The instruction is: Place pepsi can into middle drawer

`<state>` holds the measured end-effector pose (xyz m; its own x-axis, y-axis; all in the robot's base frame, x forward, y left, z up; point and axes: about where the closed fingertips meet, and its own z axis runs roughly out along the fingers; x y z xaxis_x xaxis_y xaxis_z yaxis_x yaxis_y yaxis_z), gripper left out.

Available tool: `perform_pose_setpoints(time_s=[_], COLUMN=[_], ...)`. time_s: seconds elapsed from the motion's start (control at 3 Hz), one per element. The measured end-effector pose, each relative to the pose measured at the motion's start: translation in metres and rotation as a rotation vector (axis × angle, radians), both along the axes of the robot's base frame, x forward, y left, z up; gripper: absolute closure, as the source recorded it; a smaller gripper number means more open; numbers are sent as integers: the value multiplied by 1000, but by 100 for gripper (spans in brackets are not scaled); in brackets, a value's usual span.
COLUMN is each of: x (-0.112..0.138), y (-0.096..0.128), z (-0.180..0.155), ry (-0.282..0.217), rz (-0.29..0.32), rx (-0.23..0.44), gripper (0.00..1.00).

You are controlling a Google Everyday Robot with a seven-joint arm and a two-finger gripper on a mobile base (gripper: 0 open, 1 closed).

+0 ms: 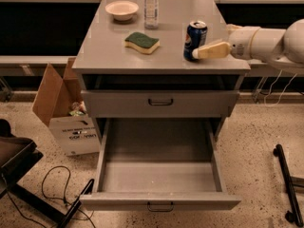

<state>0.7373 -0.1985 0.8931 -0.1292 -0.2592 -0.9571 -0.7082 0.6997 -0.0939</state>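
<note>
Camera view, beside the grey cabinet: the job has hardly begun, by the look of it. The pepsi can [194, 38] stands upright on the desk [104, 46], touching the tip of the fingers [199, 53] and just to their left. The middle drawer [159, 199] gapes fully open and bare well below the fingers and to their left, out toward the onlooker. Opening the drawer appears to be done. What seems left is to secure the can, lift it off the desk, carry it forward and down past the shut upper drawer [160, 103], and set it in the open drawer. The white arm [266, 42] reaches in level from the right edge of the scene, its wrist held low over the desk's right rim. One pale finger lies across the can's lower right side. The other finger is hidden, so an onlooker cannot tell whether the pair is spread around the can or pinching it. Past the can, farther left of the fingers, rests a green-and-yellow sponge [141, 42]. Beyond that, toward the back of the desk, stand a clear bottle [151, 6] and a small bowl [122, 9], both well apart from the fingers.
</note>
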Motion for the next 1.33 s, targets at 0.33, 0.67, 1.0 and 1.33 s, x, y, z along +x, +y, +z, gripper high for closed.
perform_pose_setpoints(time_s=[0.33, 0.67, 1.0, 1.33], x=[20, 38, 40, 40], y=[12, 23, 23, 23], z=[-3, -1, 3, 3], ry=[-23, -47, -56, -56], rz=[39, 79, 81, 81], rx=[54, 77, 81, 81], gripper=[0, 0, 16, 39])
